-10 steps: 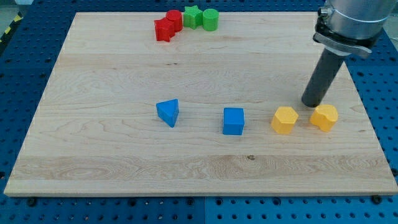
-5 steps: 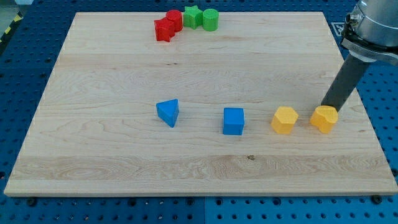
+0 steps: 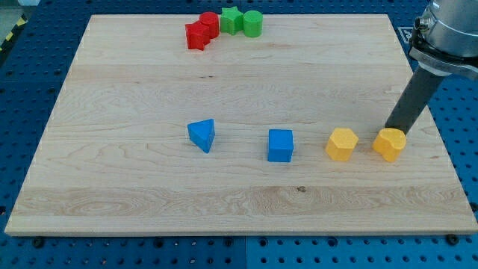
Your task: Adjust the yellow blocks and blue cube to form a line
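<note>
A blue cube [image 3: 281, 145] sits right of the board's middle. Two yellow blocks lie to its right in a rough row: one [image 3: 342, 144] close by and one [image 3: 390, 143] near the board's right edge. My tip [image 3: 396, 128] rests just behind the right yellow block, at its top right side, touching or nearly touching it. The rod leans up toward the view's upper right.
A blue triangular block [image 3: 202, 135] lies left of the cube. Two red blocks [image 3: 202, 30], a green star [image 3: 232, 19] and a green cylinder [image 3: 252, 24] cluster at the top edge. The wooden board [image 3: 134, 194] rests on a blue perforated table.
My tip moved right, from between the two yellow blocks to behind the right one, then stayed still over the last half second. The right yellow block has shifted slightly toward the front; no other block has visibly moved.
</note>
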Available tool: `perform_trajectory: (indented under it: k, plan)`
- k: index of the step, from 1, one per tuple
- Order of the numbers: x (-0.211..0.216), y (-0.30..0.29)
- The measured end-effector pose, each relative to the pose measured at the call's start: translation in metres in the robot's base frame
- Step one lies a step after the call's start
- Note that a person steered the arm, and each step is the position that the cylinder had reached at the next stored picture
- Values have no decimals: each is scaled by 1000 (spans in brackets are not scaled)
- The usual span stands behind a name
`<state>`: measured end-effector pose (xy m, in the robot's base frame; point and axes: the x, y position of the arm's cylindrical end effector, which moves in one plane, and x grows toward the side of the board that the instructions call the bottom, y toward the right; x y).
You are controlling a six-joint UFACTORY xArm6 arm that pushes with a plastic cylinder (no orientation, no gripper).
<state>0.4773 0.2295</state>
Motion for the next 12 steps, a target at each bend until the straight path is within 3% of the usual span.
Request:
perform_trajectory:
  k: [5,8,12]
  plan:
    - [4,-3]
    - [-5,-67]
    - [2,-94]
